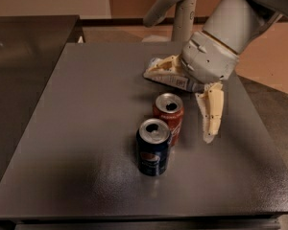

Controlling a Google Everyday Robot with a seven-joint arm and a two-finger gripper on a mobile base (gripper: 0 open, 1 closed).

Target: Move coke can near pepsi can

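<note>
Red aluminium coke can (169, 115) beside dark-blue pepsi can (153, 150), centre frame; cream gripper (189, 92) (open, empty) upper right: low swing could topple either.

The gripper (182, 99), fingers spread just behind the coke can (170, 111), hides part of a white can lying on its side on the worktop (86, 128); the pepsi can (153, 152) covers the coke can's lower left.

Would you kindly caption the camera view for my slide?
The coke can stands just behind the pepsi can; the open gripper hangs close by, empty.
</note>
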